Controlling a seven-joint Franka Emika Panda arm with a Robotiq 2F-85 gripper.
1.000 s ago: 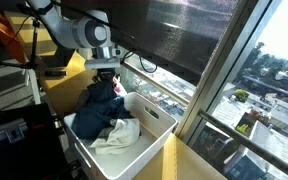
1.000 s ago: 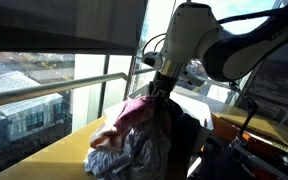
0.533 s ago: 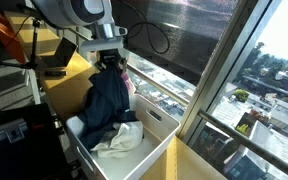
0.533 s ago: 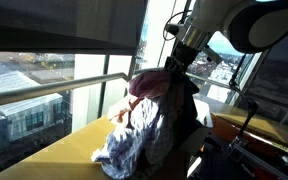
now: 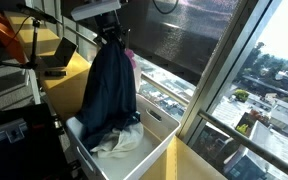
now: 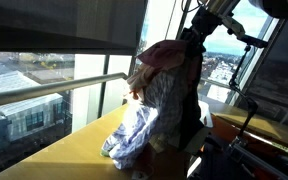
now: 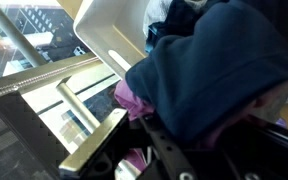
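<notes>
Fingers of the end effector [image 5: 112, 36] pinched a blue cloth [image 5: 109, 90] up high in an exterior view. Its low end hung into the white bin [image 5: 156, 135], beside a white cloth [image 5: 120, 142]. In an exterior view, a pink cloth [image 6: 167, 52] sat on top of the bunch, above the yellow table [image 6: 64, 150]. In the wrist view, blue and pink cloth were squeezed together over the bin.
</notes>
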